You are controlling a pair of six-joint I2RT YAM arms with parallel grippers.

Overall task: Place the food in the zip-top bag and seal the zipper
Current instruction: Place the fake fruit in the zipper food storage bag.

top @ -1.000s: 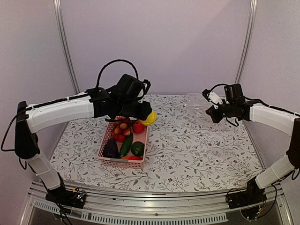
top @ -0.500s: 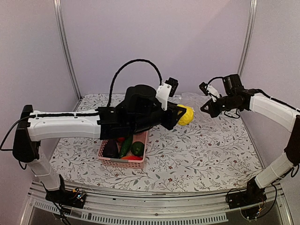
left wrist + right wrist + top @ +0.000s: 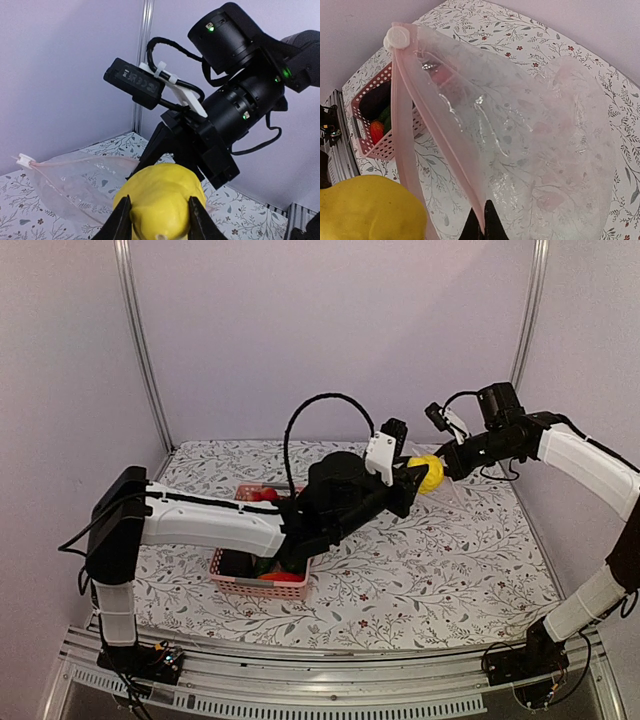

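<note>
My left gripper (image 3: 418, 476) is shut on the yellow lemon (image 3: 429, 473), held in the air at the back right; the lemon fills the bottom of the left wrist view (image 3: 160, 200). My right gripper (image 3: 452, 462) is shut on the pink mouth edge of the clear zip-top bag (image 3: 530, 140), holding it up. The zipper strip (image 3: 407, 145) with its white slider (image 3: 396, 37) runs along the open mouth. The lemon (image 3: 367, 210) is just outside the mouth. More food (image 3: 285, 575) lies in the pink basket (image 3: 245, 585), mostly hidden by my left arm.
The flowered tabletop (image 3: 430, 570) is bounded by white walls and two metal posts (image 3: 140, 340). The right arm's wrist and camera (image 3: 225, 110) hang close in front of the left gripper. The basket also shows in the right wrist view (image 3: 385, 140).
My left arm has carried the lemon from over the basket up and right to the bag's mouth. My right gripper has lifted the bag's edge higher.
</note>
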